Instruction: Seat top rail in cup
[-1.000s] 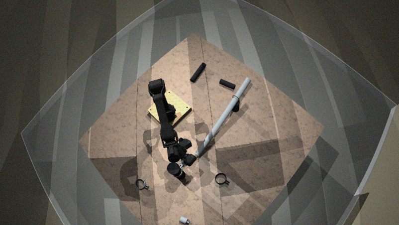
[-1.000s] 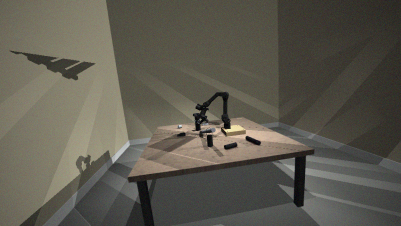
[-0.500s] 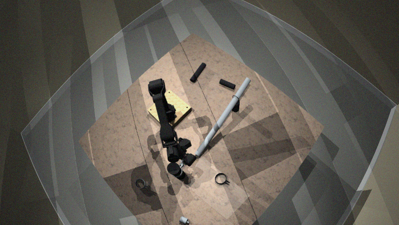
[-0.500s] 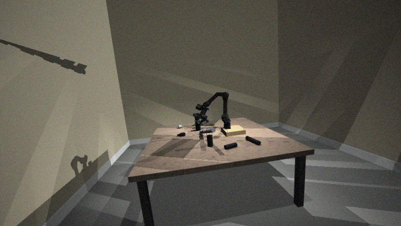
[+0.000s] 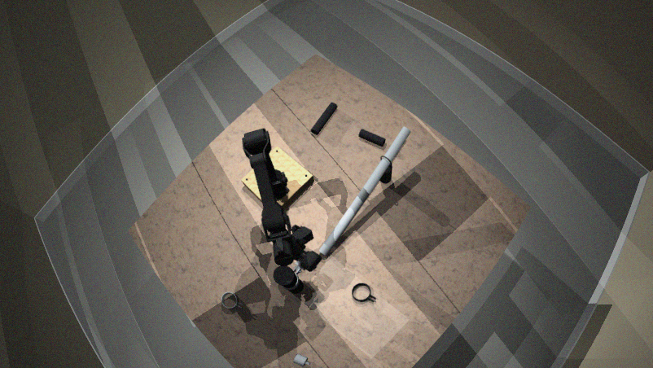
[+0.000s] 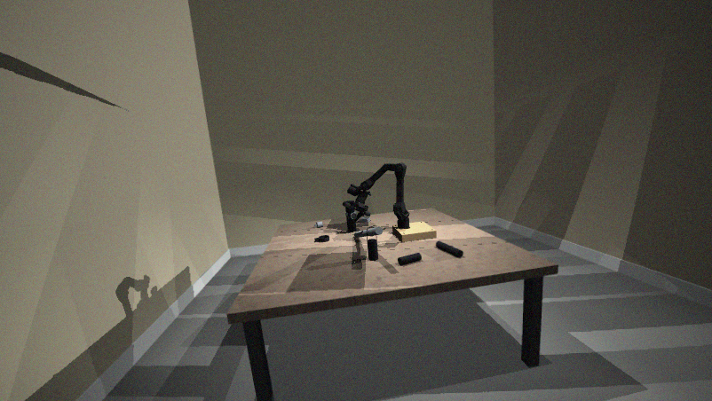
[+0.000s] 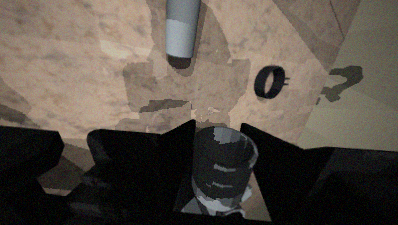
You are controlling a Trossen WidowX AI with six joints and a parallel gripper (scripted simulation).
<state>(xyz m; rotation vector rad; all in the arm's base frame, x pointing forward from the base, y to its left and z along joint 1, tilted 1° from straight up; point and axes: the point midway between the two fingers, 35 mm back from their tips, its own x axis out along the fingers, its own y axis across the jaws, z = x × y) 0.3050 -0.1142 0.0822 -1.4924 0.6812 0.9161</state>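
Observation:
The grey rail [image 5: 351, 212] [image 6: 369, 232] [image 7: 183, 30] slants through the loop cap [image 5: 387, 159] on the short black post [image 5: 387, 175] [image 6: 373, 249]. Its cut end lies outside the rail-end cup [image 7: 221, 169], with a gap between them. The cup is beside the big black post [image 5: 286, 277] [image 6: 351, 223], near its top. My gripper [image 5: 298, 266] [image 7: 217, 125] is partly open around the cup, one finger on either side, and clear of the rail. Any light contact with the cup is hard to tell. The brace band is mostly hidden by the cup and fingers.
A black ring band [image 5: 361, 292] [image 6: 324, 238] [image 7: 269, 82], a grey ring band [image 5: 229, 300] and a small grey cup [image 5: 300, 359] [image 6: 319, 224] lie around the post. Two black rods [image 5: 324, 118] [image 6: 449, 248] lie beyond the yellow base [image 5: 295, 176] [image 6: 423, 231].

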